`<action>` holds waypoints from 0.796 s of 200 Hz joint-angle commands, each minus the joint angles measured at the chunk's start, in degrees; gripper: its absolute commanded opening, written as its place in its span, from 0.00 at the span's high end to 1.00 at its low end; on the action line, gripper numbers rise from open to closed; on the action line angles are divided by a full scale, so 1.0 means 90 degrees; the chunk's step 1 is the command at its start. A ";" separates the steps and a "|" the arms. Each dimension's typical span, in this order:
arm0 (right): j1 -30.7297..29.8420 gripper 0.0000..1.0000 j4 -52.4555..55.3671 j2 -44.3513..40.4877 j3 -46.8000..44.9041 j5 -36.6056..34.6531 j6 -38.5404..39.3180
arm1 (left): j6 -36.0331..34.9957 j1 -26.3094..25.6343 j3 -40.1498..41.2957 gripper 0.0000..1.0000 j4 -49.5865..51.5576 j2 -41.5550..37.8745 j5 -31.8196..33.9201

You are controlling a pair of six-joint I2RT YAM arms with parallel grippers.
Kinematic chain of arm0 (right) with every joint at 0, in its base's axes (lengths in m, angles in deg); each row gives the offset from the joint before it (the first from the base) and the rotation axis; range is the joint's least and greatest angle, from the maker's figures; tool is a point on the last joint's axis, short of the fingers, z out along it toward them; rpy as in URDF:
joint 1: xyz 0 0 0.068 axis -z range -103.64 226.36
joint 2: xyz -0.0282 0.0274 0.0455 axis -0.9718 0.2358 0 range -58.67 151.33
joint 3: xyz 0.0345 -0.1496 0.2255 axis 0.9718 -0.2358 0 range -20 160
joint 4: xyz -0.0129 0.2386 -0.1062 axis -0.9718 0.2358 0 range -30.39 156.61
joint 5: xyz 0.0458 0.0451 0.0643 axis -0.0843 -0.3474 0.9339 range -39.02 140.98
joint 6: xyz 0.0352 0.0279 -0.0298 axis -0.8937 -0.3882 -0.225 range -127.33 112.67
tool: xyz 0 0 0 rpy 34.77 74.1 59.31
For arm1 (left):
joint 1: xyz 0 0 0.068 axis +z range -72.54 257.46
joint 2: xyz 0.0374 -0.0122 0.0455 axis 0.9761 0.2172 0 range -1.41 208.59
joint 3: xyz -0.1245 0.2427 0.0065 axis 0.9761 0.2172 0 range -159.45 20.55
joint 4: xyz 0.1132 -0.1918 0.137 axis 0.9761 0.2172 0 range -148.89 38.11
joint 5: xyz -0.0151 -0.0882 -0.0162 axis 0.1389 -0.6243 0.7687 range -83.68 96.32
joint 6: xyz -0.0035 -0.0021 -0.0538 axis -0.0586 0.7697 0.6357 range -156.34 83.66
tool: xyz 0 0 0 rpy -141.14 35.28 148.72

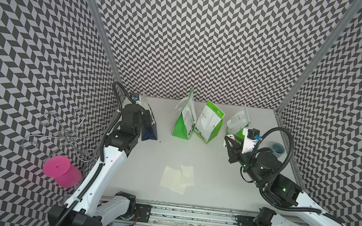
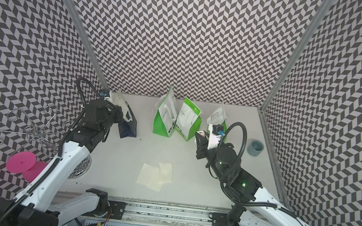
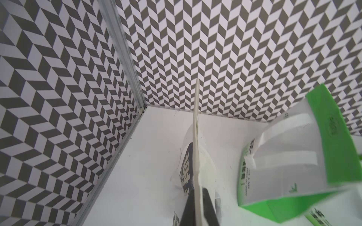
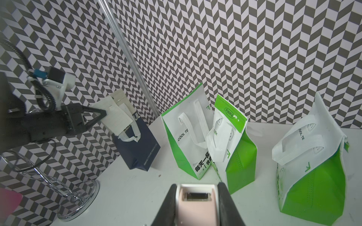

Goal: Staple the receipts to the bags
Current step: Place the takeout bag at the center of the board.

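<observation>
Receipt pinned flat against the upper edge of the leaning navy bag, at the far left corner of the table. The left gripper has its jaws pressed together, apparently on both layers, presumably to keep receipt and bag aligned and steady for stapling. The right gripper clamps the pinkish stapler, mouth facing the bags but well apart from them. Three green bags stand along the back. Loose receipts lie overlapping near the front, not yet attached.
</observation>
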 commanded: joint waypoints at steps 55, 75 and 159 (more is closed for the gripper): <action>0.0026 1.00 -0.0383 -0.0050 -0.0047 0.0051 -0.0068 | -0.0164 0.0815 -0.0945 1.00 -0.1413 0.1862 -0.0771; 0.0033 1.00 -0.0407 -0.0026 -0.0052 0.0061 -0.0083 | -0.0038 0.0908 -0.0866 0.93 -0.1373 0.1972 -0.0878; 0.0073 1.00 -0.0115 0.0002 -0.0091 0.0162 -0.0311 | 0.0516 0.1107 -0.1034 0.40 -0.1100 0.1821 -0.1435</action>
